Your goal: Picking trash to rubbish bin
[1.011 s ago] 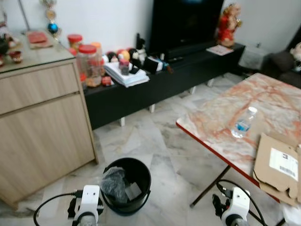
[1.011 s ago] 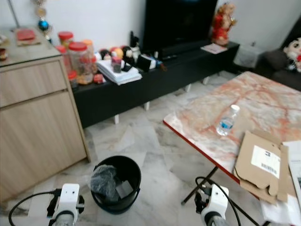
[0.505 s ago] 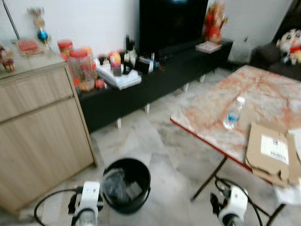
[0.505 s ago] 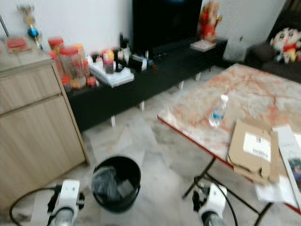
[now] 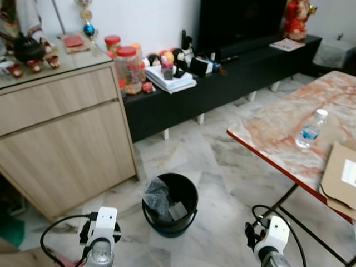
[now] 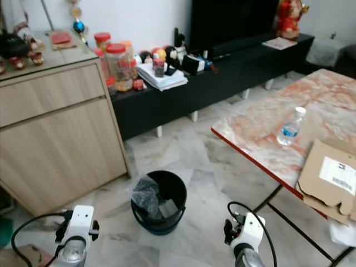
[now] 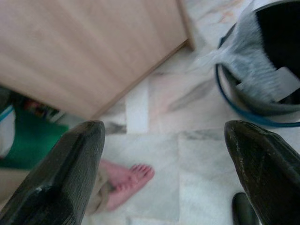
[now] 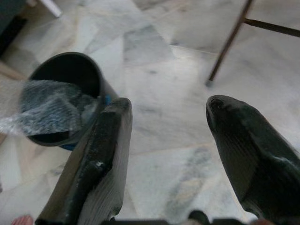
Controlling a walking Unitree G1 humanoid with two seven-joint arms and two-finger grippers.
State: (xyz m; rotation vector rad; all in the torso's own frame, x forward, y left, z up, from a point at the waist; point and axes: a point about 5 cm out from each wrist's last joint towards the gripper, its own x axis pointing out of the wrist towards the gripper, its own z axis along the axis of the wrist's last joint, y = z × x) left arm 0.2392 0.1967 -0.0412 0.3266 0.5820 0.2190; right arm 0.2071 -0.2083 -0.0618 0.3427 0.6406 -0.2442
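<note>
A black rubbish bin [image 5: 169, 203] stands on the marble floor between my two lowered arms, with crumpled clear plastic [image 5: 157, 196] and a grey scrap inside. A clear water bottle [image 5: 310, 129] stands on the marbled table [image 5: 272, 128] at the right, beside a flat piece of cardboard [image 5: 340, 181]. My left gripper [image 7: 164, 173] hangs open over the floor beside the bin [image 7: 262, 112], holding nothing. My right gripper [image 8: 173, 159] is open too, low over the floor on the bin's [image 8: 70, 70] other side.
A wooden cabinet [image 5: 61, 133] stands at the left, and a black TV bench [image 5: 222, 89] loaded with jars and papers runs along the wall. The table's metal legs [image 5: 289, 197] reach the floor at the right. A person's bare foot [image 7: 126, 180] is near my left gripper.
The whole view has shifted: the cabinet, bin and table now sit further right and the bin looks further off. Both grippers hang open as before.
</note>
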